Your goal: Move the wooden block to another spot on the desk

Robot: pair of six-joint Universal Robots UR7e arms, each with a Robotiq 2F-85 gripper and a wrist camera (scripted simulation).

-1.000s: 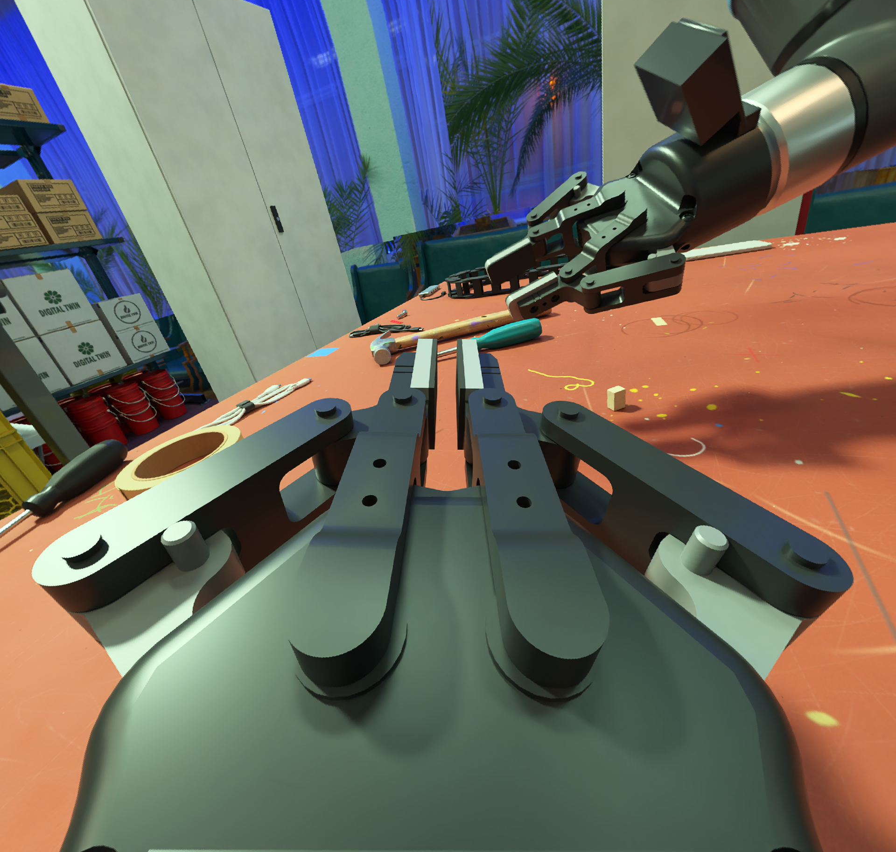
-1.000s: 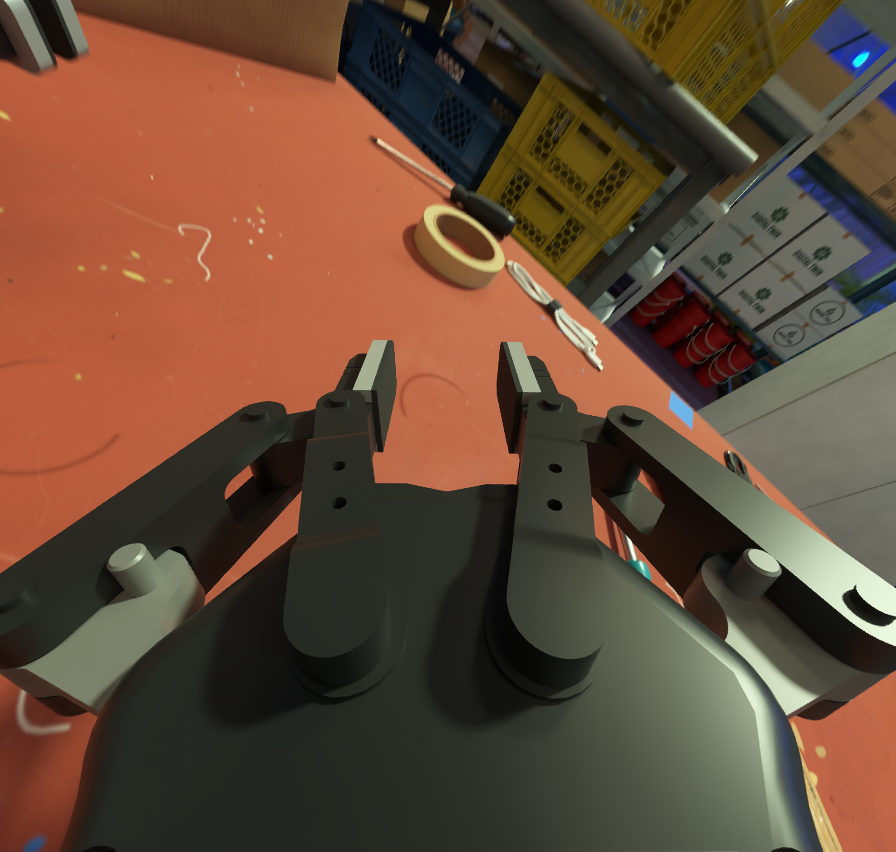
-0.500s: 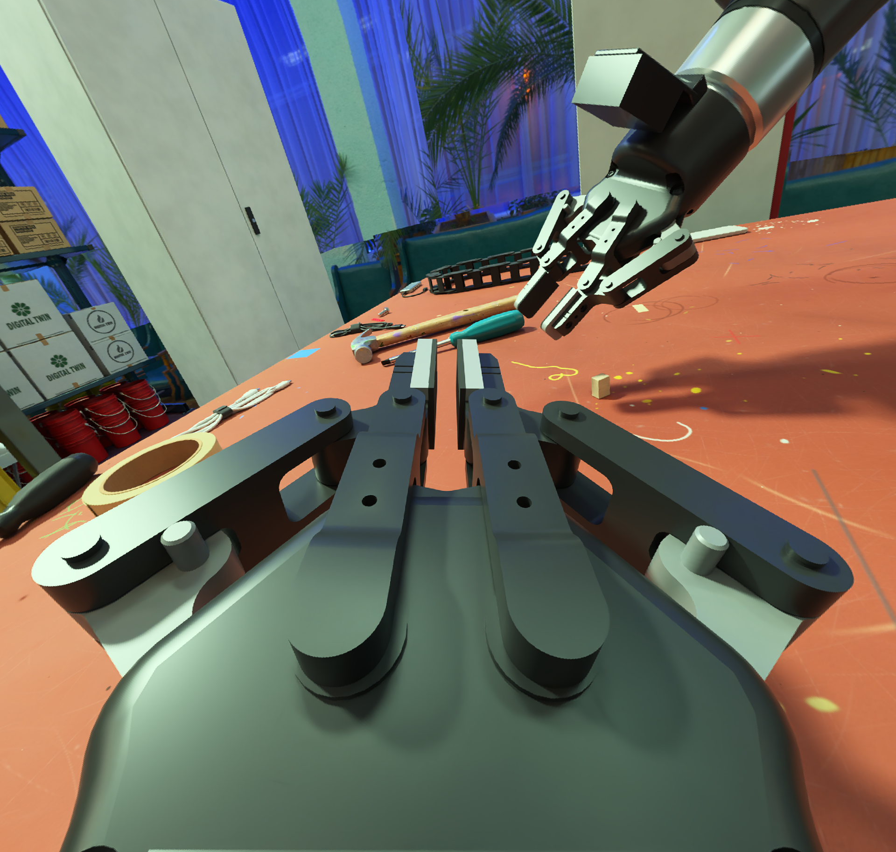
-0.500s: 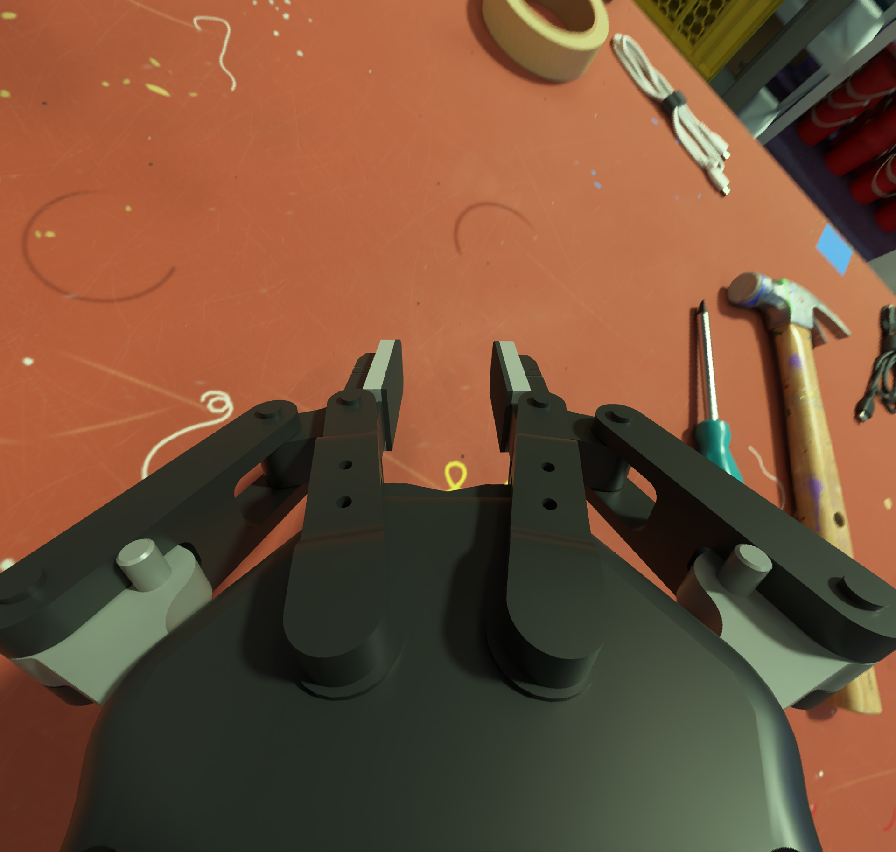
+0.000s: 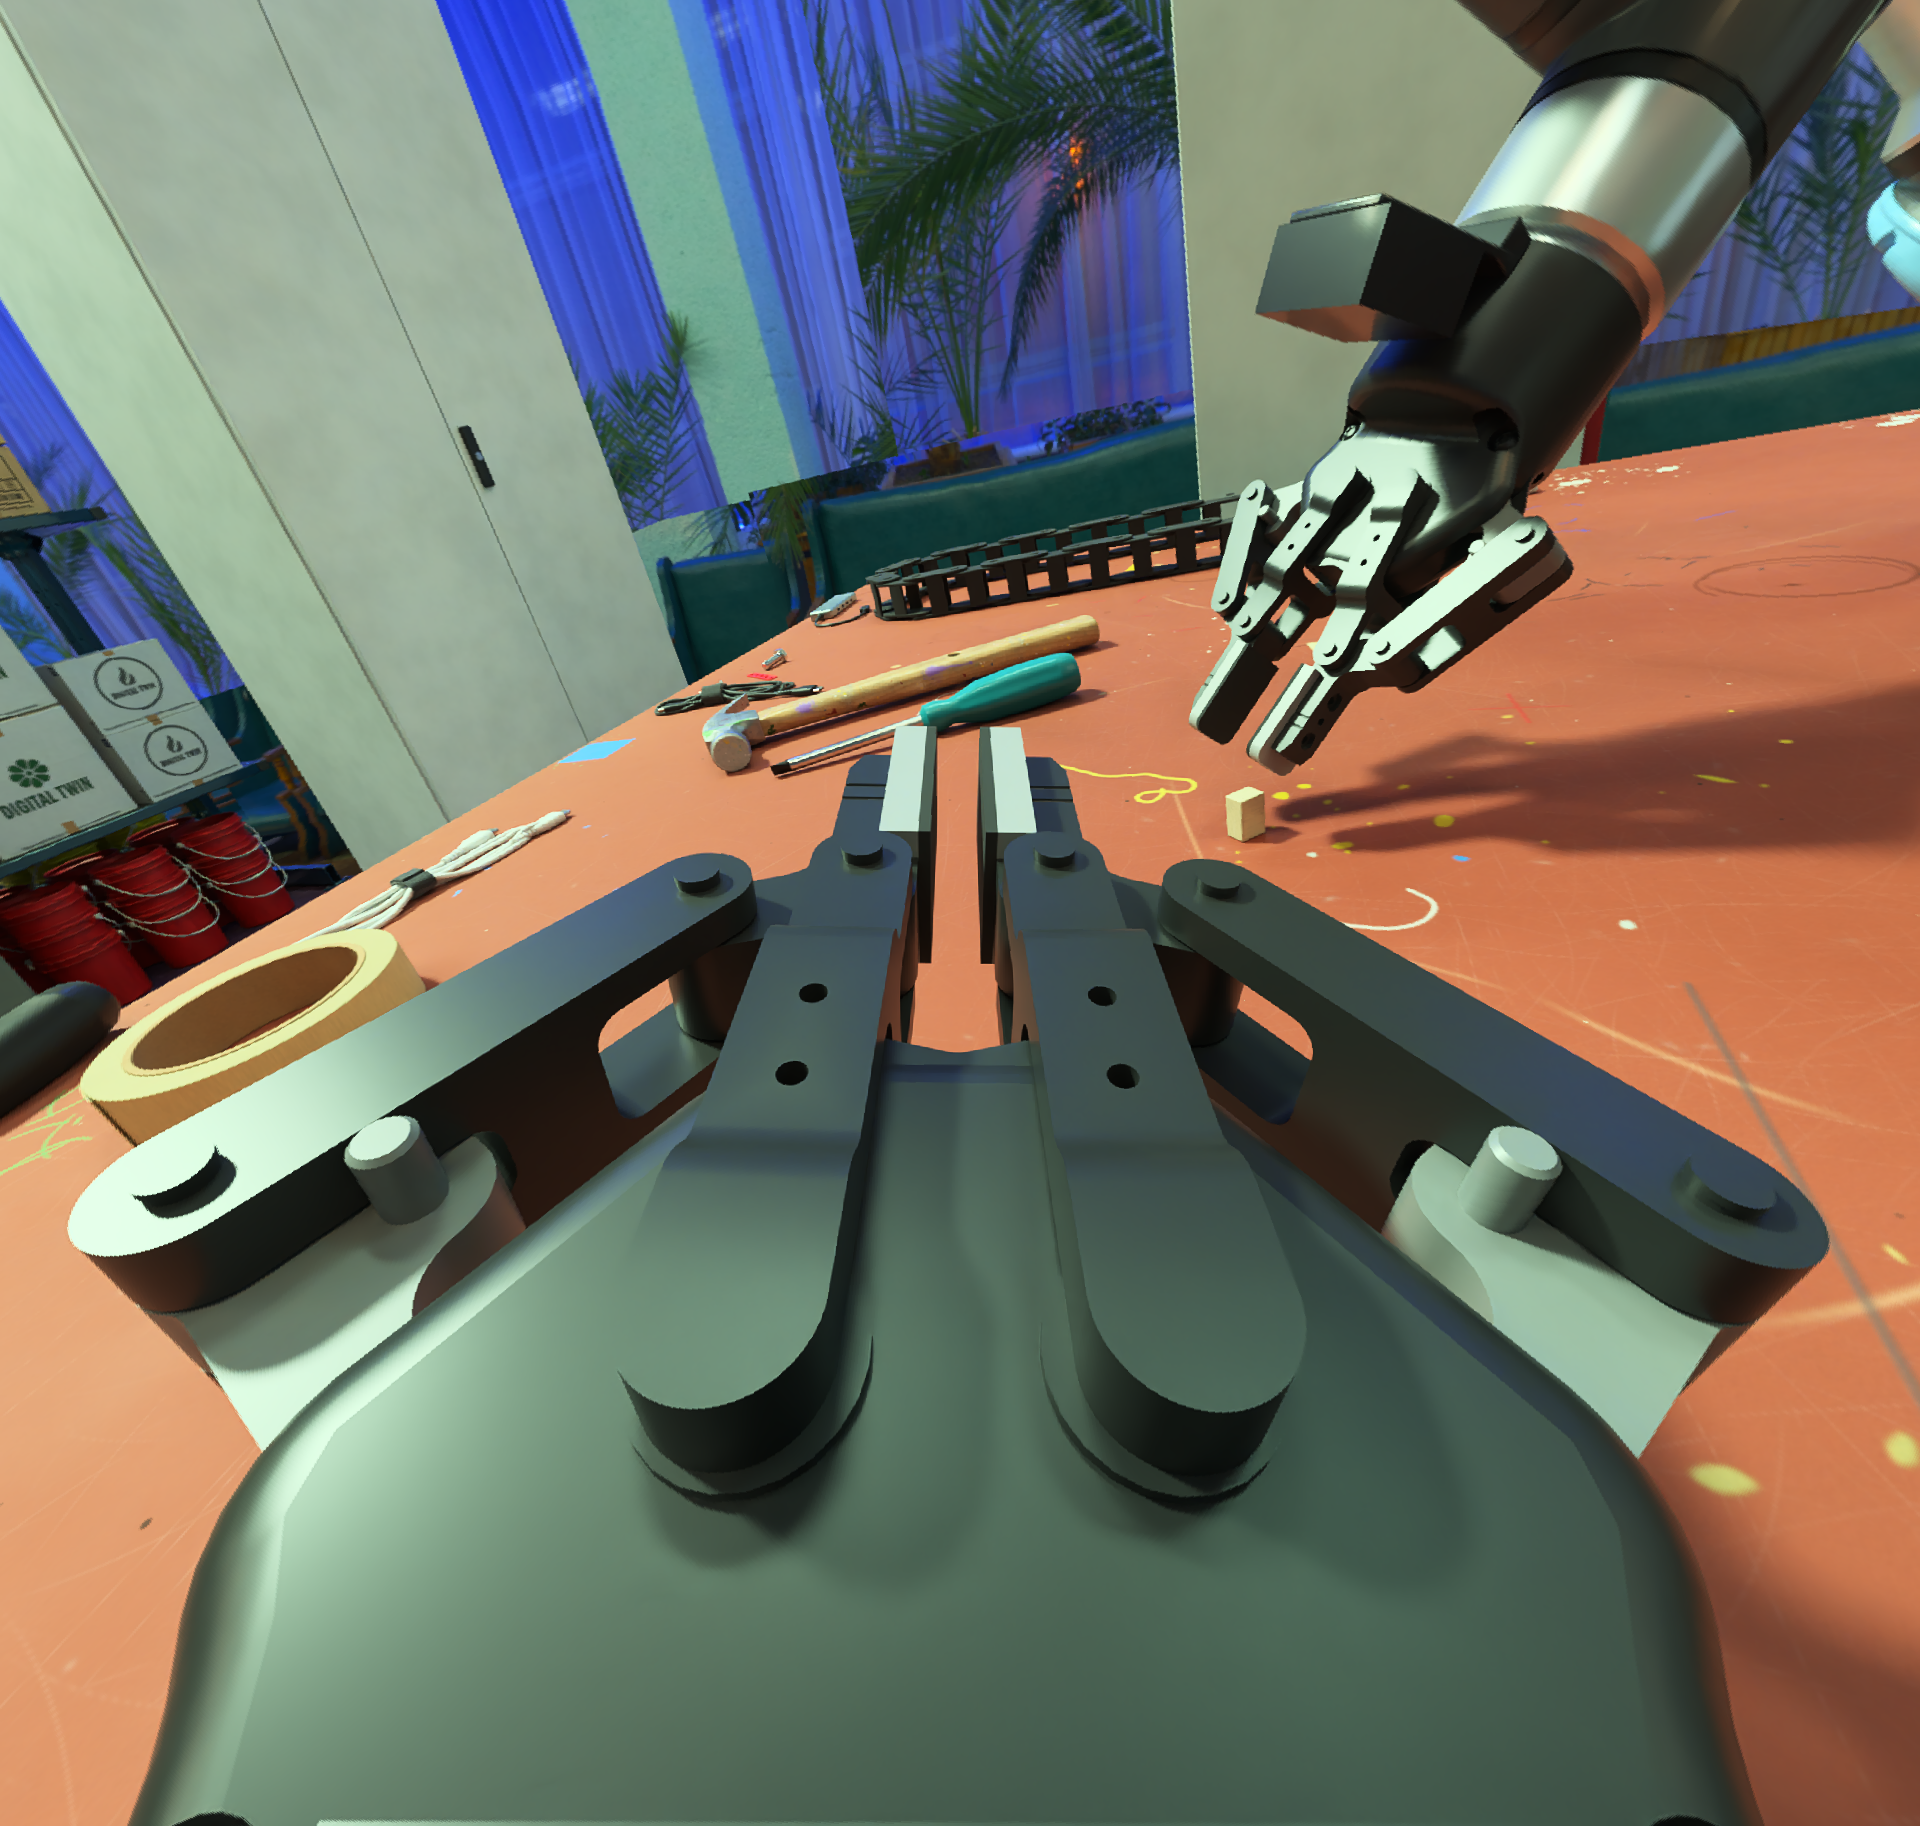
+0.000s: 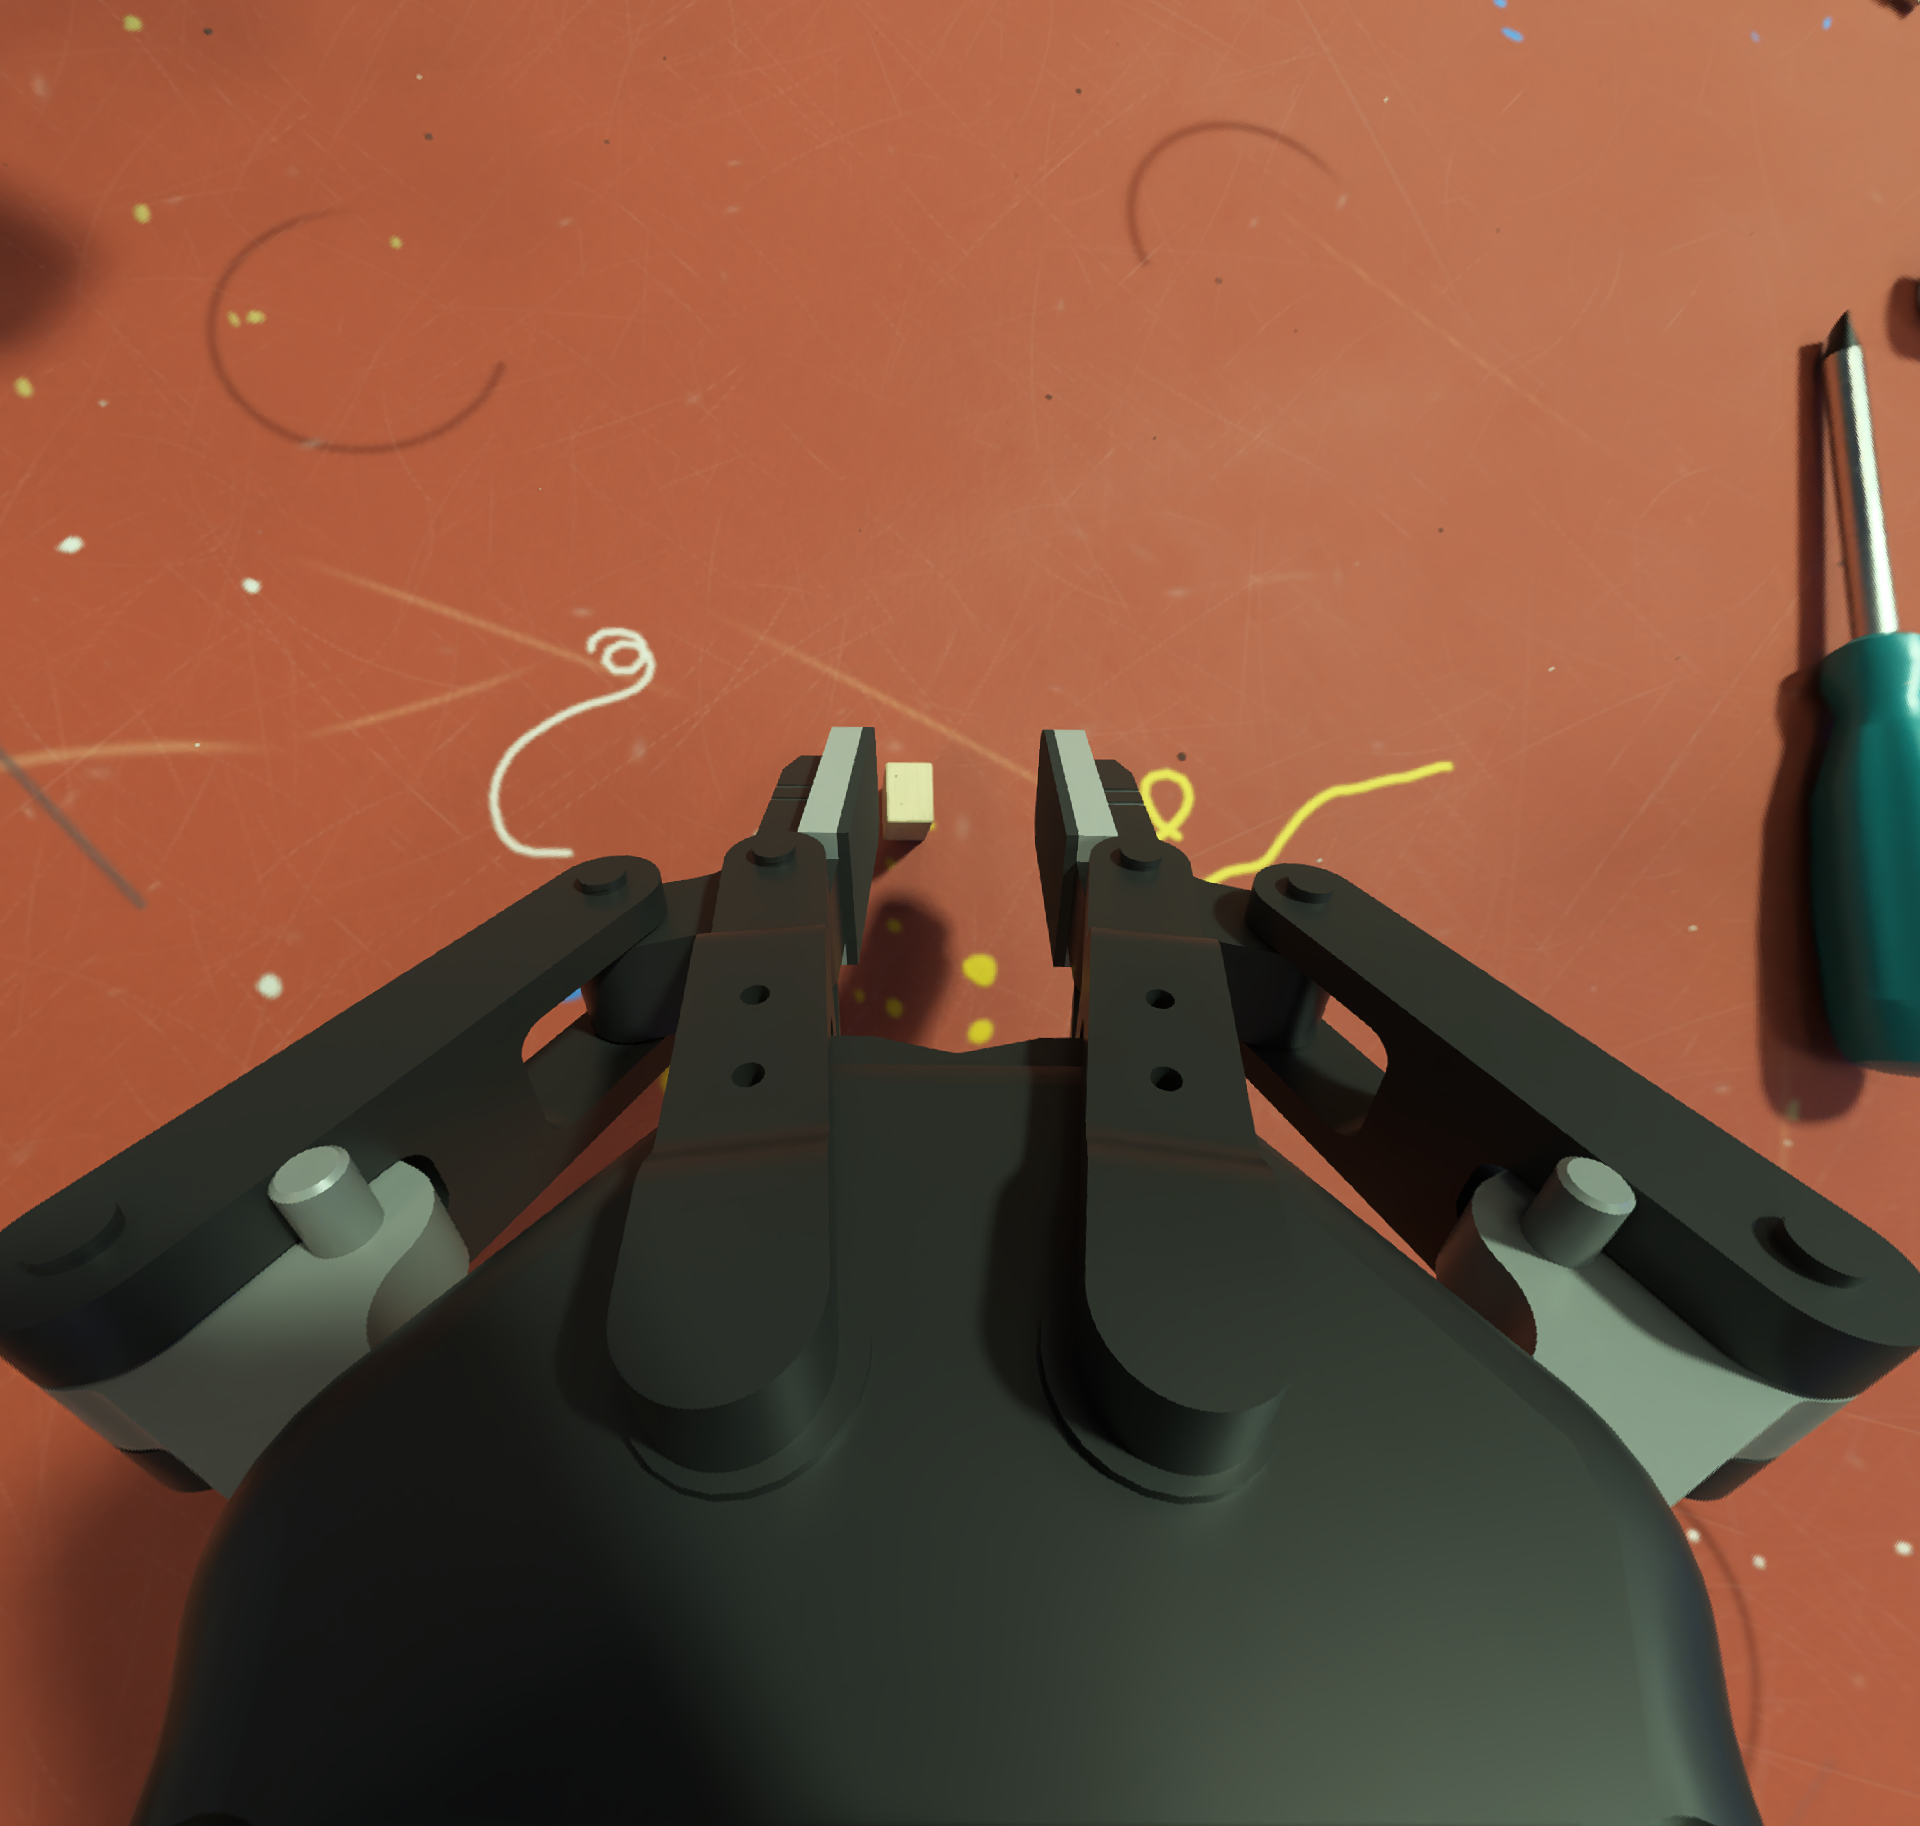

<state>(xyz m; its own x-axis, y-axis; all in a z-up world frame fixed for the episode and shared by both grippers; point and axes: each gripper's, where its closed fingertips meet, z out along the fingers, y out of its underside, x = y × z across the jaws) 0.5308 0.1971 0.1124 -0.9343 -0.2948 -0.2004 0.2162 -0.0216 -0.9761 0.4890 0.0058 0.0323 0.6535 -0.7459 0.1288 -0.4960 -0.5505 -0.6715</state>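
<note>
The wooden block (image 6: 908,792) is a small pale cube on the red desk (image 6: 935,374). In the right wrist view it lies between the fingers of my right gripper (image 6: 956,789), close to the left finger. That gripper is open, points down at the desk and hovers above the block. In the left wrist view the block (image 5: 1245,812) sits just below and in front of the right gripper (image 5: 1252,732). My left gripper (image 5: 954,777) is low over the desk, empty, with its jaws nearly together.
A teal-handled screwdriver (image 5: 935,711) (image 6: 1865,820), a hammer (image 5: 894,685), a black cable chain (image 5: 1049,561), a tape roll (image 5: 249,1013) and a white cable bundle (image 5: 457,867) lie on the desk. A cabinet (image 5: 312,426) and shelves with boxes stand beyond the edge.
My right gripper has swung from the far side of the desk, tilted downward and dropped over the block, which now shows between its fingers. The left gripper has barely moved.
</note>
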